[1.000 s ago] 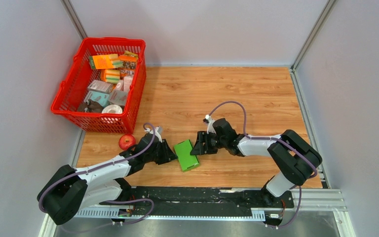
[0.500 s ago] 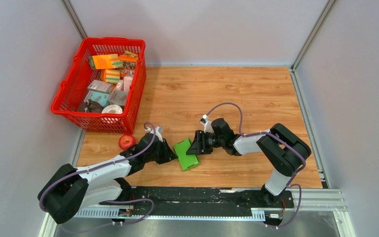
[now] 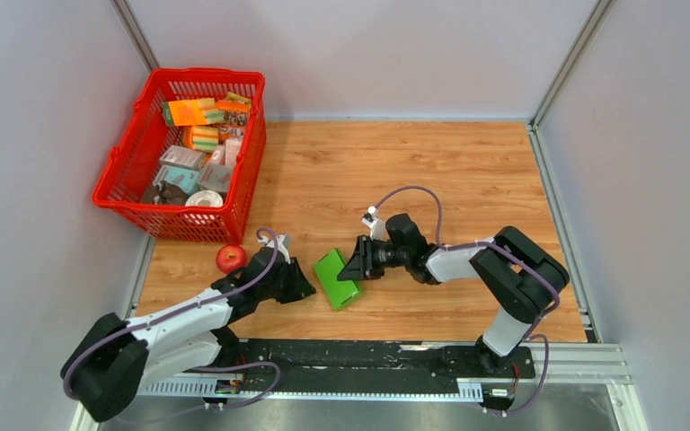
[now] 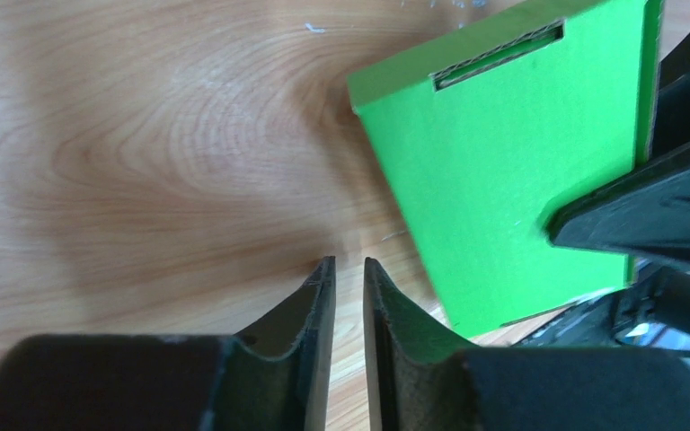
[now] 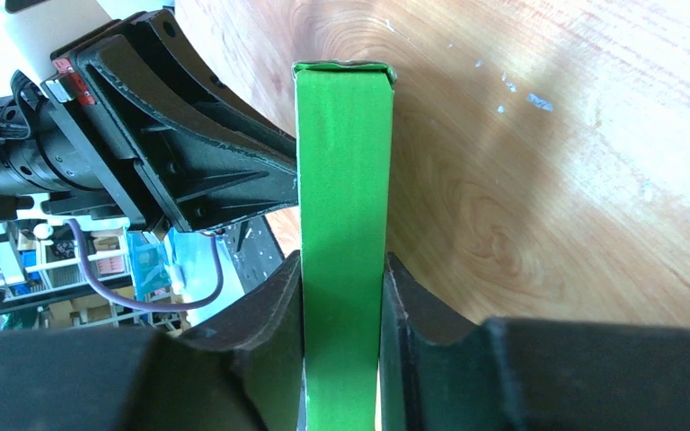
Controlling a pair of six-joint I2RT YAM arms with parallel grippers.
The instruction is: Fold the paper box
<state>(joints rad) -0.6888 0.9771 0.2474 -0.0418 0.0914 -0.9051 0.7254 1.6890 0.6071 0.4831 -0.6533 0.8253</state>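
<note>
- Top external: I look down from high above and behind the arm bases onto the whole desk [image 3: 467, 162], with its near edge at the bottom of the view. This is the most distant view.
- Left wrist: I sit low and very close over the wood, looking out past the left gripper [image 4: 349, 265] at the broad face of the paper box [image 4: 503, 180].
- Right wrist: equally close, I sight along the box's narrow side, which runs between the fingers of the right gripper [image 5: 343, 260], facing the left arm.
- Shared: every view holds the box, and each wrist view catches the opposite gripper.
</note>
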